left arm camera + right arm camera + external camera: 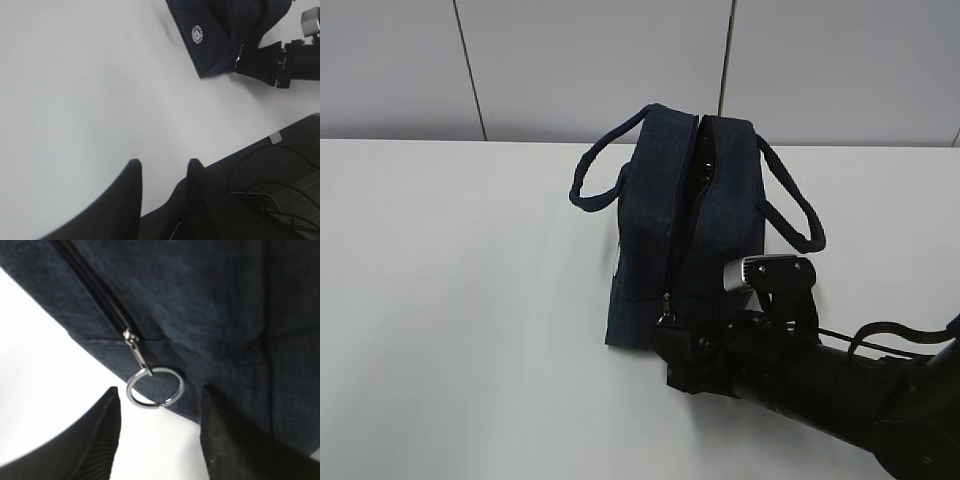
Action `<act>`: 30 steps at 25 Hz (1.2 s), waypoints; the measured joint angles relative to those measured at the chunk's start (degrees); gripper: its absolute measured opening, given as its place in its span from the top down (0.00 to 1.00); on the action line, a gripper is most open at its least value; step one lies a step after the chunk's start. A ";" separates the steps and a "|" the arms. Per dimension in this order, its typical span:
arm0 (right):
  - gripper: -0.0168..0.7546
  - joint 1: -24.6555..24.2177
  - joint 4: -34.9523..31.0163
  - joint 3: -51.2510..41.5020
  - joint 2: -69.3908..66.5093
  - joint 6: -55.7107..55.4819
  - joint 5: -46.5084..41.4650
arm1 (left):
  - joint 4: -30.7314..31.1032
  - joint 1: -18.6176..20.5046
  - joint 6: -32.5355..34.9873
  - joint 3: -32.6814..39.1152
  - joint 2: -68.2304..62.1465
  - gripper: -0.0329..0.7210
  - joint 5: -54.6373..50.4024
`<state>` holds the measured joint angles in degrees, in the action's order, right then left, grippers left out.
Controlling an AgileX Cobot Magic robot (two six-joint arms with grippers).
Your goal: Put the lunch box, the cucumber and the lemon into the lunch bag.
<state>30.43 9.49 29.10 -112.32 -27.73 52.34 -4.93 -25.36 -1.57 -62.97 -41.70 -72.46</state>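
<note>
The white counter (470,300) carries everything, and the lunch bag (720,215) serves as the landmark. This dark navy fabric bag stands upright near the middle of the counter, towards its back edge, with a grey panelled wall (600,60) behind it. Its top zipper (688,200) runs over the top and down the near end face, and the seam gapes a little along the top. A loop handle (605,170) hangs out on each side of the bag. A small round white emblem (198,34) sits on the bag's side panel, seen from the left wrist camera.

The right arm (820,375) reaches in from the lower right, ending just in front of the bag's near end. The right pincer (160,412) is spread apart and grasps nothing: its two black fingers (107,430) stand either side of the silver ring pull (155,386), which hangs from the slider (131,337) at the bottom end of the zipper, against the bag's lower edge. Neither finger touches the ring.

The left pincer (162,172) hovers over bare counter, well apart from the bag, partly spread and holding nothing.
</note>
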 joint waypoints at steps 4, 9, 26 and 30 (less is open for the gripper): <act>0.48 0.00 -0.35 0.97 0.00 -1.61 -0.49 | -0.43 0.00 0.00 0.00 0.00 0.69 0.00; 0.48 0.00 -0.35 1.38 0.00 -5.12 -1.99 | -0.43 0.00 0.00 0.00 0.00 0.69 0.00; 0.48 0.00 2.13 6.56 0.00 -13.02 -7.50 | -0.43 0.00 0.00 0.00 0.00 0.69 0.00; 0.48 0.00 0.83 7.54 0.00 -13.02 -9.74 | -0.43 0.00 0.00 0.00 0.00 0.69 0.00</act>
<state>30.43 10.32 36.64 -112.32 -40.75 42.60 -5.36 -25.36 -1.57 -62.97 -41.70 -72.46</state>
